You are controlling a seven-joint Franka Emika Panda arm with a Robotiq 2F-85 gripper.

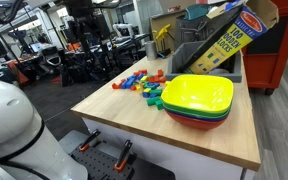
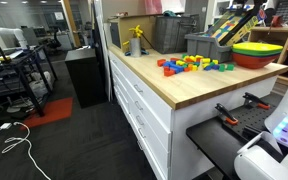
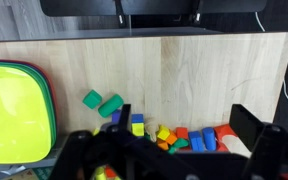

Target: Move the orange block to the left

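Orange block (image 3: 182, 132) sits in the heap (image 3: 174, 138) of mixed coloured blocks on the wooden tabletop (image 3: 214, 70), low in the wrist view. Another orange piece lies just beside it, so can't tell which one is the target. Blue, yellow, red and green pieces crowd around it, touching.

Two green blocks (image 3: 102, 102) lie slightly apart from the heap, on the side toward the bowls (image 3: 14, 110). Bowls are stacked: yellow on top, green and red rims showing underneath, at the frame's left edge, clear of the heap.

Gripper (image 3: 166, 130) hangs well above the heap, jaws spread wide, nothing held. Dark fingers (image 3: 254, 135) frame the blocks from either side.

In an exterior view the heap (image 1: 144, 85) is mid-table, with the bowls (image 1: 197, 100) just beside it toward the near corner. Behind them stands a grey bin (image 1: 199, 55) with a blocks box (image 1: 234, 40) leaning out of it. In an exterior view white drawers (image 2: 144, 100) sit under the tabletop.
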